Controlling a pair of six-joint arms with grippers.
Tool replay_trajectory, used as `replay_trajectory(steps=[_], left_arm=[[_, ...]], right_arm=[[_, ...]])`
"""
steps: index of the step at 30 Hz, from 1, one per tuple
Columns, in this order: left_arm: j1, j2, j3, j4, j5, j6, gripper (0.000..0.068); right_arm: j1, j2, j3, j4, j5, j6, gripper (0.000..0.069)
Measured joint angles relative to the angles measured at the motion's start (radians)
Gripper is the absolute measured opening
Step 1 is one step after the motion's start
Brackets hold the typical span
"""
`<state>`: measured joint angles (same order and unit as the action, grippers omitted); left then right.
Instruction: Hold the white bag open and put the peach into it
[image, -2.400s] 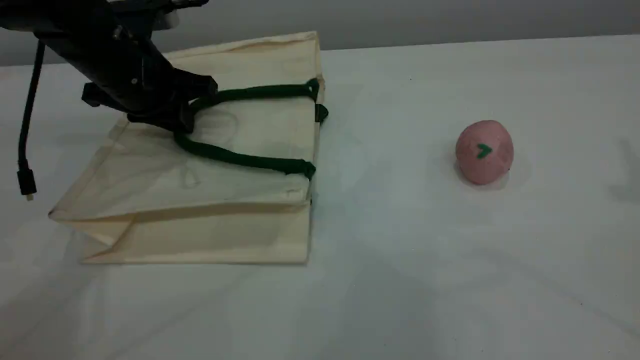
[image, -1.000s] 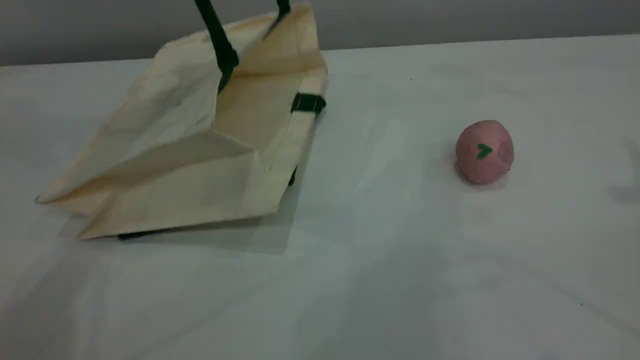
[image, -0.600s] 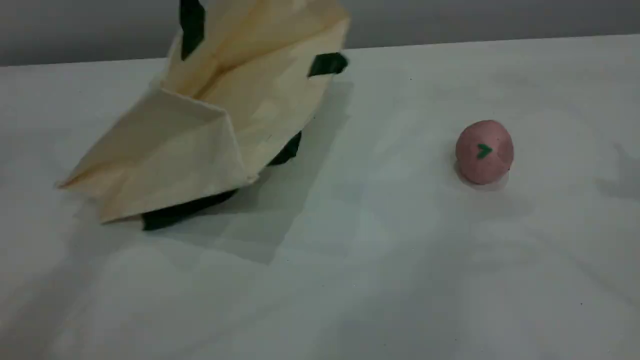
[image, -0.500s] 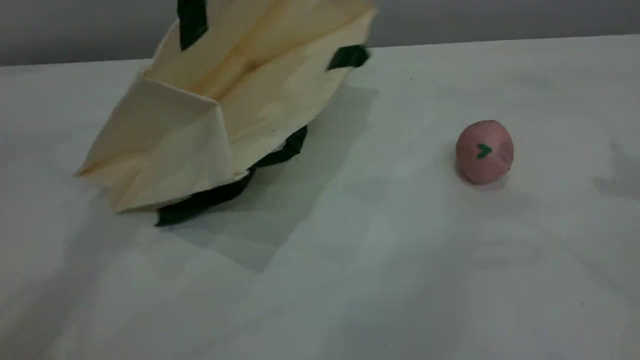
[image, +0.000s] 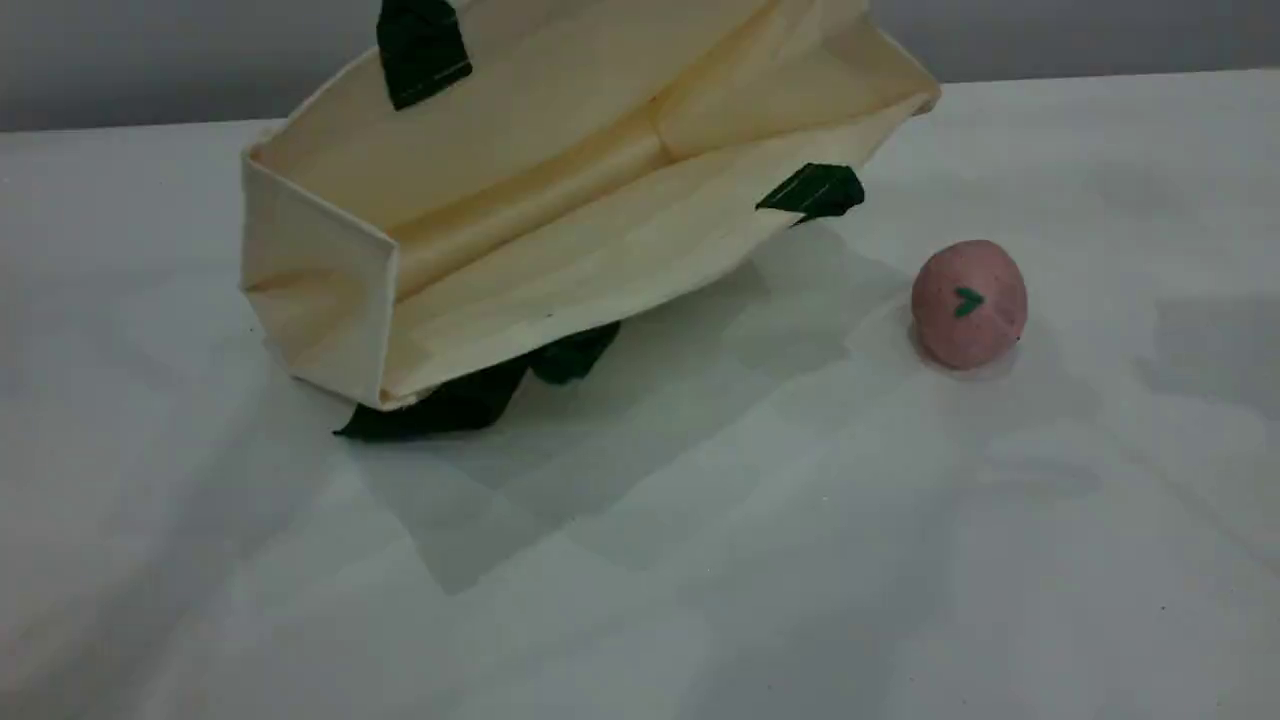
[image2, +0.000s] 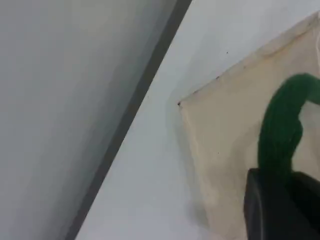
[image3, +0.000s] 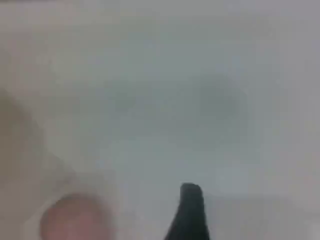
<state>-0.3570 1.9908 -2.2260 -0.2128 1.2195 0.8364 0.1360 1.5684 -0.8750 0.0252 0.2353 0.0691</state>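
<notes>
Cream fabric of the white bag (image: 560, 230) has swung up, mouth toward the peach (image: 968, 303), left tool (image2: 280, 210) clenched on its handle (image2: 282, 132); right tool (image3: 190, 210) unclear, so loading looks possible.

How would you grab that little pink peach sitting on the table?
Across the peach's round middle, coming straight down from above. It sits alone on the table, clear of the bag, with free space either side, and being ball-shaped it would likely roll away if pushed sideways.

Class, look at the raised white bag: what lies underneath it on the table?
A dark green rope handle pokes out from under the white bag. The rest of the handle is covered by the fabric. The peach sits apart.
</notes>
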Motion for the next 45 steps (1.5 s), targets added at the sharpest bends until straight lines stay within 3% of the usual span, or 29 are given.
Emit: replay_trajectory(steps=[18,45], left_arm=[[-0.005,0.0,0.0,0.012,0.001,0.02,0.0087],[-0.005,0.0,0.0,0.004,0.002,0.019,0.0087]], right_arm=[[0.275,0.268,0.0,-0.002,-0.051,0.0,0.0552],[0.304,0.386,-0.001,0.035,-0.252,0.008,0.0553]])
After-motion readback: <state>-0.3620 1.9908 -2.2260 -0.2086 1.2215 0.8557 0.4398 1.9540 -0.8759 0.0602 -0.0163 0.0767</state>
